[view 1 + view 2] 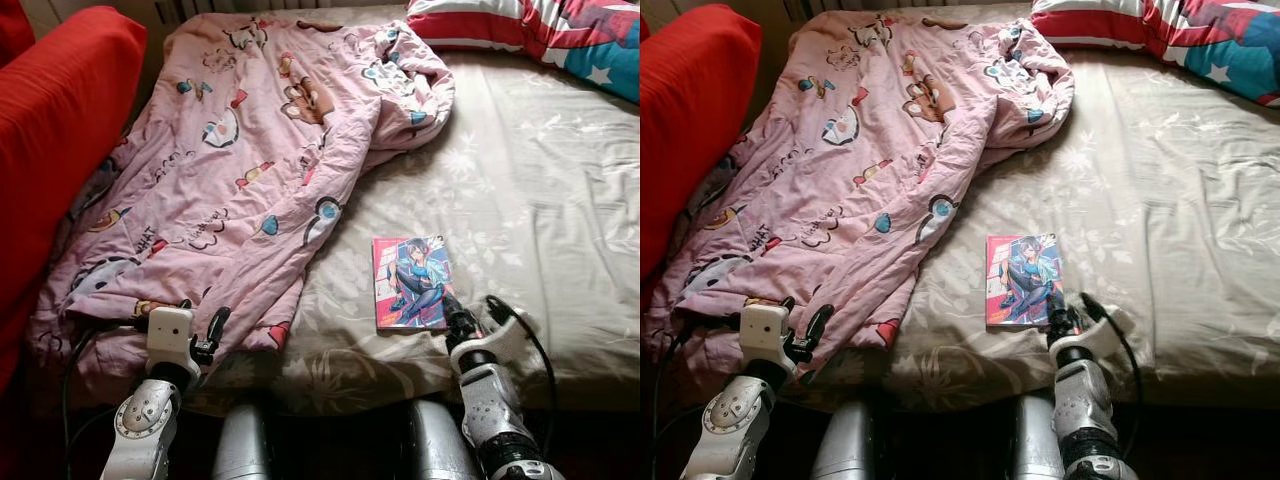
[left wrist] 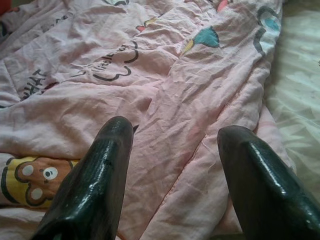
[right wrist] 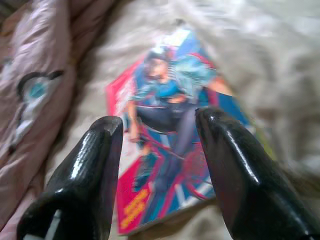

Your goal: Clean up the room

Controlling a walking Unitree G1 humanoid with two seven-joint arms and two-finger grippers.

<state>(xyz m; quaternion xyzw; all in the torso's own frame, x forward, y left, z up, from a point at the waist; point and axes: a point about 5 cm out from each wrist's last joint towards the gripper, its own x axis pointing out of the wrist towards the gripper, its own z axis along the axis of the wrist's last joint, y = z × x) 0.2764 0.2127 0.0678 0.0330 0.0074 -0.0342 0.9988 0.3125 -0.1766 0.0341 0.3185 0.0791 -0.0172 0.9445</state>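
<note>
Right tool (image 1: 452, 312) spread wide, empty, at near edge of comic book (image 1: 411, 282); thin, light, floppy, pinch that edge. Left tool (image 2: 175, 175) spread, empty over blanket (image 1: 230, 170).

Both silver arms reach fwd from approx 6 o'clock, L arm at 7 o'clock w/ left pincer (image 2: 172, 150) fingers spread wide, R arm at 5 o'clock w/ right pincer (image 3: 157, 125) likewise spread apart, fingertips pointing toward 12 o'clock.
</note>
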